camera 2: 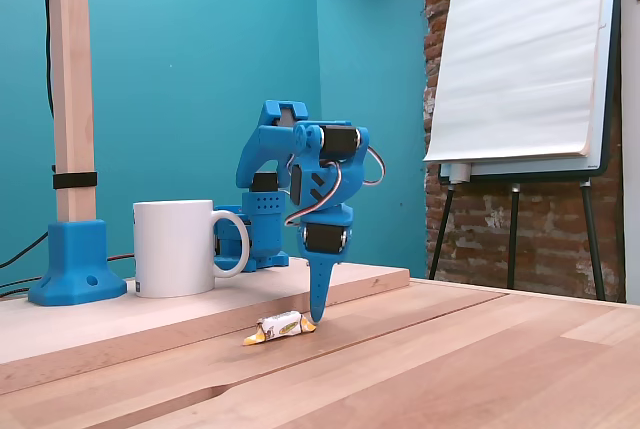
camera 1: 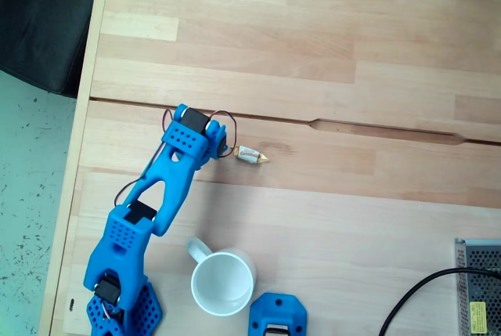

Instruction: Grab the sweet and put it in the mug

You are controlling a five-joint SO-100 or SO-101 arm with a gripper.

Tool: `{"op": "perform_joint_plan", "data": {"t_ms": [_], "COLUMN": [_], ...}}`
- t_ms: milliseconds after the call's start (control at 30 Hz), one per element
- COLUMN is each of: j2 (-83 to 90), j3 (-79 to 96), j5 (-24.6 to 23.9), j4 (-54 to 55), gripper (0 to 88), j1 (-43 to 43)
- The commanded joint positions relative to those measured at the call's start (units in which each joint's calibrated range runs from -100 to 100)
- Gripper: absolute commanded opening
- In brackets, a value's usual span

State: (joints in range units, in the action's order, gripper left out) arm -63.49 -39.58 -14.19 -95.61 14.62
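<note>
Table (camera 1: 329, 46): I saw bare light wood.
Mug (camera 1: 224, 281): upright by the near edge, beside the arm base.
Gripper (camera 2: 314, 321): tip down touching the sweet; I could not tell its opening.
Sweet (camera 1: 252, 156): lay mid-table, on the wood.

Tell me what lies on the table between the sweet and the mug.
Nothing: in a fixed view from above, bare wooden tabletop runs from the sweet to the mug.

The sweet (camera 1: 252, 156), white-wrapped with gold twisted ends, is lying flat on the desk (camera 1: 329, 38); the white mug (camera 1: 223, 281) is standing upright, well apart, handle showing.
</note>
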Motion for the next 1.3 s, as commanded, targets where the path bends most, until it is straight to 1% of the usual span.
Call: {"op": "perform_joint_plan", "data": {"t_ms": [0, 200, 300, 467, 567, 733, 1000, 1267], "j2": [2.39, 11.34, 15.47, 15.55, 16.33, 16.59, 16.5, 16.16], "j3": [-2.62, -9.93, -8.5, -2.79, -0.83, -2.71, -7.43, -9.04], "j5": [-1.66, -6.15, -8.94, -14.51, -19.63, -28.91, -45.42, -58.51], "j4": [0.12, -2.06, -3.99, -3.59, -3.59, -3.59, -3.59, -3.59], "gripper": [17.8, 17.8, 17.8, 17.8, 17.8, 18.1, 18.0, 18.0], "j1": [0.55, 0.41, 0.48, 0.7, 1.93, 3.82, 3.82, 4.48]}}
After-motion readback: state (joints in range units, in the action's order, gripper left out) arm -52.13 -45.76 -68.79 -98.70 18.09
